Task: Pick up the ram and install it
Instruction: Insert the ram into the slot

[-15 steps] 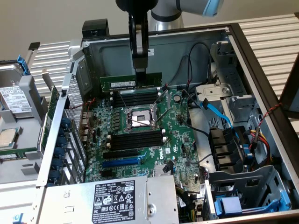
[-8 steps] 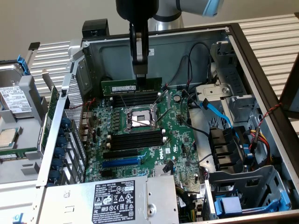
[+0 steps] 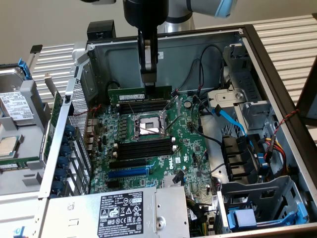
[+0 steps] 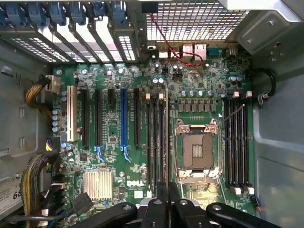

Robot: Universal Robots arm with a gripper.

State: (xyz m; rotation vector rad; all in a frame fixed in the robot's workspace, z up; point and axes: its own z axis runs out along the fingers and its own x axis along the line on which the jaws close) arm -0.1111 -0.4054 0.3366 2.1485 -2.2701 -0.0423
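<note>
Ram tight in the gripper (level, above the motherboard)

My arm hangs straight down from above, wrist vertical; my tool points downward, its two fingers pinched close together on the ram.

Silver-grey arm, smooth tube sections; light blue cap on one joint. Below it a glossy black wrist housing, cylindrical. Black gripper: narrow body, pale metallic strip down its side, blunt dark tip. Seen from the wrist: matte black linkage bars spreading to either side, round silver pivot screws at their joints, two slim black fingers with squared ends.
</note>
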